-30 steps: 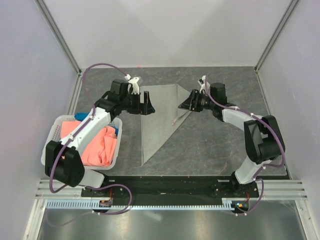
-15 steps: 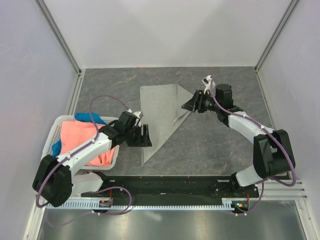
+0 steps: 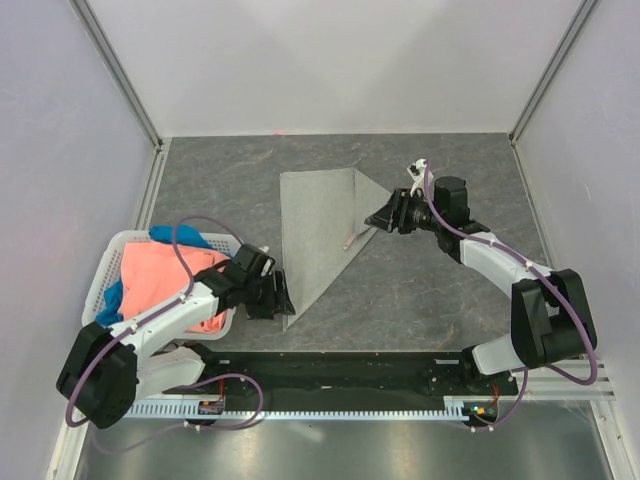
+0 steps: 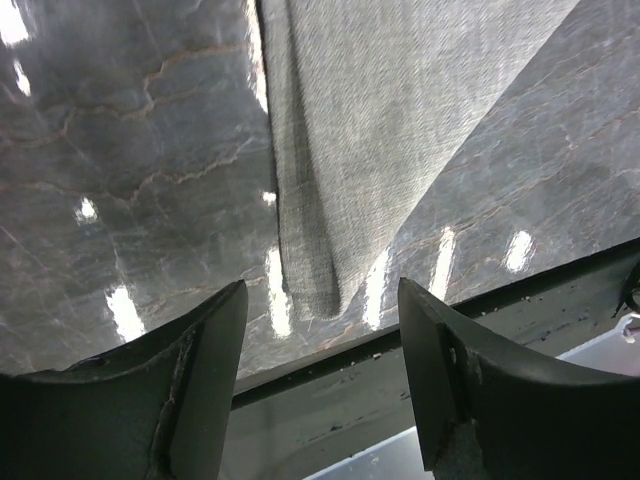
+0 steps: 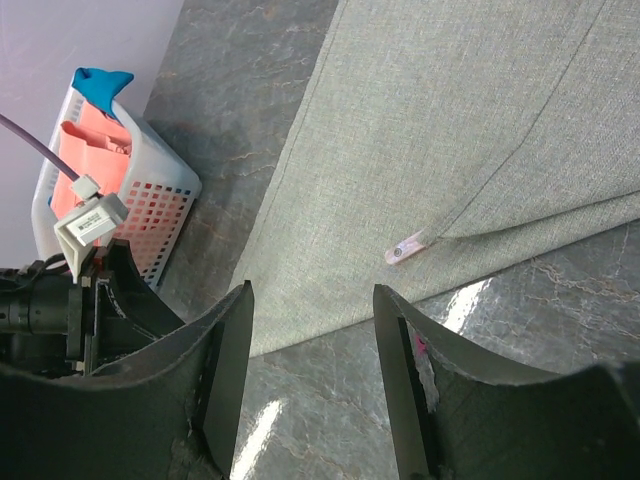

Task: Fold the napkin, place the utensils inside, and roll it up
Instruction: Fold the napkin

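Obs., overhead and both wrist views.

Napkin (image 3: 315, 235): light grey, plain woven fabric, lying flat on the dark marbled table (image 3: 440, 290) as a long triangle. The short side is far and the long straight edge is on the left. It tapers to a narrow tip near, just in front of my left gripper (image 3: 272, 298). In the left wrist view the weave is clear on the napkin (image 4: 400, 120), and the tip is doubled, with a soft rolled edge along its left side. One straight crease crosses the napkin (image 5: 450, 120) in the right wrist view.

Utensils (image 3: 350, 240): only a short pinkish-brown end shows at the napkin's right slanted edge, where the crease ends. In the right wrist view the utensils (image 5: 408, 248) poke out from under the fabric. The rest is covered.

Left gripper (image 4: 320, 292): jaws spread wide, low over the table, with the napkin's near tip between them. I cannot tell whether either finger touches cloth or table. Nothing is held.

Right gripper (image 3: 383, 218): just beside the napkin's right corner, right of the exposed utensil end. Seen from its own wrist, the right gripper (image 5: 312, 290) has its jaws apart and empty, above the cloth.

Near left: a white basket (image 3: 105, 270) holding a coral-orange cloth (image 3: 160, 280) and a blue cloth (image 3: 175, 236).
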`<state>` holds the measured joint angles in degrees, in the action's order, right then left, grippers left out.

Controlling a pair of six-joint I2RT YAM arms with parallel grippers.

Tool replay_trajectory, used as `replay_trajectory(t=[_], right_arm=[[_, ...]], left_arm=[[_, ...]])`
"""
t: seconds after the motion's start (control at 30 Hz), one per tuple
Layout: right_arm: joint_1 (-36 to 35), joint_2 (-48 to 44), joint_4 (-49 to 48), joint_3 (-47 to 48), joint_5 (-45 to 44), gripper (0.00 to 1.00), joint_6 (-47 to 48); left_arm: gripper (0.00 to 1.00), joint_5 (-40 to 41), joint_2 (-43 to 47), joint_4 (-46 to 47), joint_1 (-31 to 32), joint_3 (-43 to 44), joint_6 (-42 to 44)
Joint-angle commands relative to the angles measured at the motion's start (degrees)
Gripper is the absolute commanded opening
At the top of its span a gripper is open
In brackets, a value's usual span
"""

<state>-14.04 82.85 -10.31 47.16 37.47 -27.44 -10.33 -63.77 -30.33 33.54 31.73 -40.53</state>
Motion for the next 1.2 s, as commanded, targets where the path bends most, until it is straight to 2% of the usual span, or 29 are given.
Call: replay_trajectory(t=[0.0, 0.17, 0.63, 0.77, 1.03, 1.17], right_arm=[[0.0, -1.8, -4.1, -0.8, 0.7, 0.59, -0.3], [0.0, -2.1, -4.6, -1.4, 0.6, 0.59, -0.9], [0.0, -2.2, -5.8, -2.6, 0.7, 0.59, -1.9], [-0.1, -2.3, -5.8, -3.1, 0.7, 0.59, -1.9], [0.0, -3.0, -5.8, -3.7, 0.5, 0.59, -1.8], [-0.1, -3.0, -5.7, -4.0, 0.4, 0.59, -1.9]], left_arm=[[0.67, -2.0, 2.2, 1.1, 0.3, -2.3, -4.6], [0.64, -4.7, 2.8, 4.0, 0.3, -5.6, -6.9], [0.56, -3.8, 1.6, 6.8, 0.4, -8.3, -7.9], [0.43, -2.9, 2.0, 6.8, 0.3, -9.0, -8.3], [0.31, -3.4, 1.1, 7.8, 0.3, -9.5, -8.4], [0.2, -3.8, 0.1, 8.4, 0.3, -9.5, -8.2]])
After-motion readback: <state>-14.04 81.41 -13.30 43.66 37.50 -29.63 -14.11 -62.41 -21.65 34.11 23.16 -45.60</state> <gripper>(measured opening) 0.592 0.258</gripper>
